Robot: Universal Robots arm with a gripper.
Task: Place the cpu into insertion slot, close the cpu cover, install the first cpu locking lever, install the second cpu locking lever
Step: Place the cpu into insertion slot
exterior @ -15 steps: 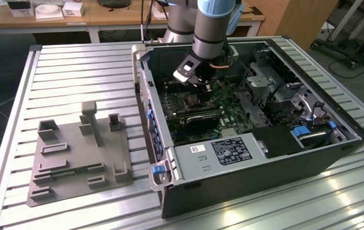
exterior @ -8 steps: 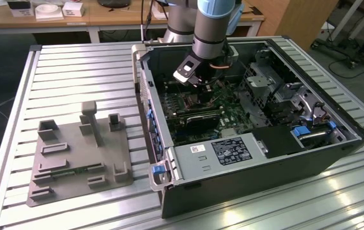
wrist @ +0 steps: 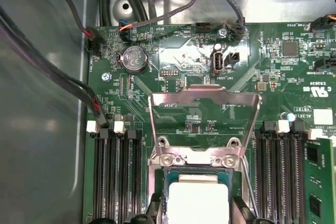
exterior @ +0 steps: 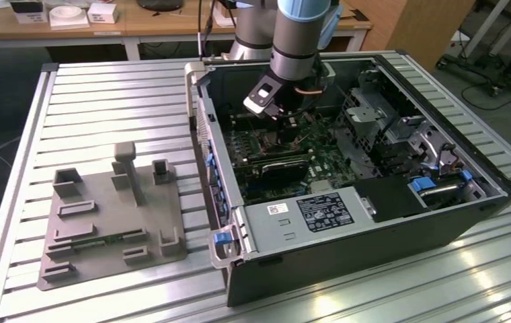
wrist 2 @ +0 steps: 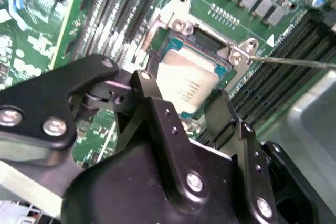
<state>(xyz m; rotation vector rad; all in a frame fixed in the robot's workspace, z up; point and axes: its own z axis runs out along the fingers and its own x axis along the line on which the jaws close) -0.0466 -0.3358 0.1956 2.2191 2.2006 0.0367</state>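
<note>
At the socket: the chip lies silver side up inside the socket, its edges lined up with the frame. From these views it looks seated or all but seated.
Jaws: the gripper comes down over the chip with one jaw at each of two opposite edges. I cannot tell whether they are pinching it or standing just clear.
Cover: the cover is swung up and back on its hinge beside the socket, and bare board shows through its window, so it is not yet closed.
Lever: a thin metal lever runs out from one socket corner, lying loose over the memory slots. It is not latched.
Around it: rows of long memory slots flank the socket on the green board.
Further out: the board sits in an open computer case on a ribbed metal table, with a grey moulded tray beside the case on the exterior view's left.
Step in hand: placing the chip — the first of the four steps, near its end by my reading.
What the next move calls for: the chip flat and square in its seat, the jaws leaving it without tipping a corner, and the gripper out of the cover's swing — my judgement only.
</note>
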